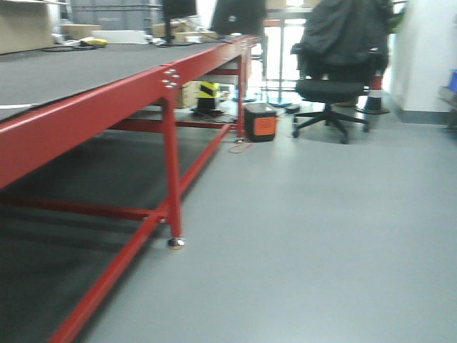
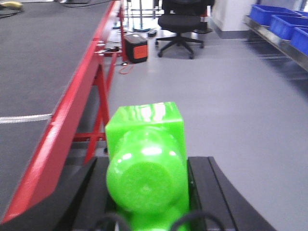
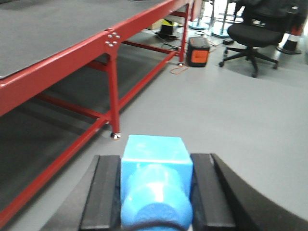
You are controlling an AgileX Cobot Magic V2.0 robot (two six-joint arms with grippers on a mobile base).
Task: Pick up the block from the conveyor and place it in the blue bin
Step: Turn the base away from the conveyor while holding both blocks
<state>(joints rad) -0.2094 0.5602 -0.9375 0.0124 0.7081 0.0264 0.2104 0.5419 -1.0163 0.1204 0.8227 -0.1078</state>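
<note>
My left gripper (image 2: pixel 147 192) is shut on the bright green block (image 2: pixel 145 154), its stud facing the camera, held beside the conveyor's red frame (image 2: pixel 72 110). My right gripper (image 3: pixel 156 192) is shut on a light blue block (image 3: pixel 156 180) of the same shape, held over the grey floor. The conveyor's dark grey belt (image 1: pixel 64 71) with its red frame (image 1: pixel 107 103) runs along the left of the front view, and it also shows in the right wrist view (image 3: pixel 57 29). Blue bins (image 2: pixel 281 21) stand on a shelf at the far right of the left wrist view. Neither gripper shows in the front view.
A black office chair (image 1: pixel 332 64) draped with a dark coat stands ahead. An orange and black box (image 1: pixel 260 123) sits on the floor by a conveyor leg (image 1: pixel 171 171). A yellow-black object (image 1: pixel 208 93) lies under the conveyor. Grey floor (image 1: pixel 321 229) spreads to the right.
</note>
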